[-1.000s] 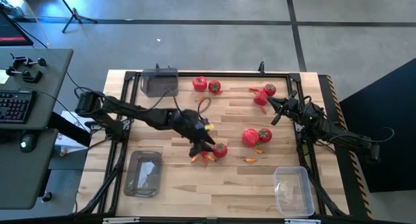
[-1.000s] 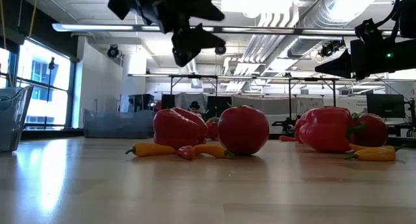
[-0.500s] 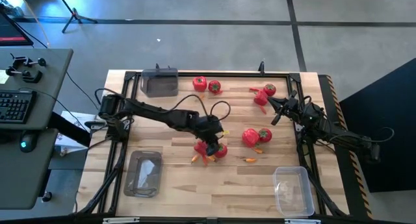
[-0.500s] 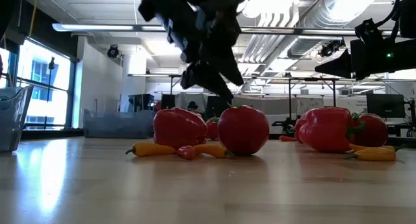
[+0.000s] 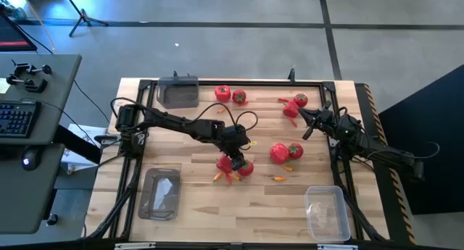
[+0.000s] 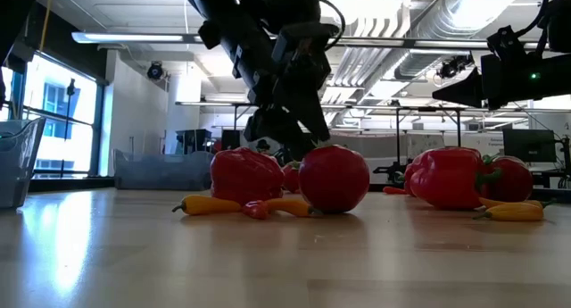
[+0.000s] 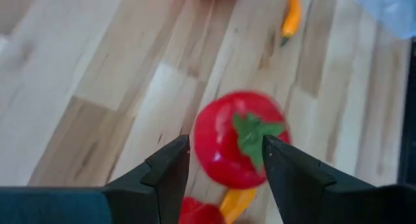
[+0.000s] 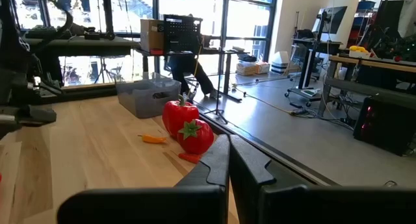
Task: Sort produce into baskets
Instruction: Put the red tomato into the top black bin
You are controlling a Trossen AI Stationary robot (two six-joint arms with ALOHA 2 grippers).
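High view | baskets [image 5: 161, 193] hold no produce I can see | my left gripper [image 7: 224, 160] jaws apart astride tomato [image 7: 238, 139] | right gripper [image 8: 228, 160] jaws together, waiting at the counter's right edge | sorting barely begun

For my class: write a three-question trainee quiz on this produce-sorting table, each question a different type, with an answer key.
1. True or false: the left gripper has its jaws open on either side of a round red fruit.
2. Multiple choice: how many clear tubs stand on the table? A one, B three, C five.
3. Fill in: the right gripper, waiting near the table's far right edge, has its jaws ____.

Key: 1 true. 2 B: one tub at the far left, one at the near left, one at the near right. 3 shut.
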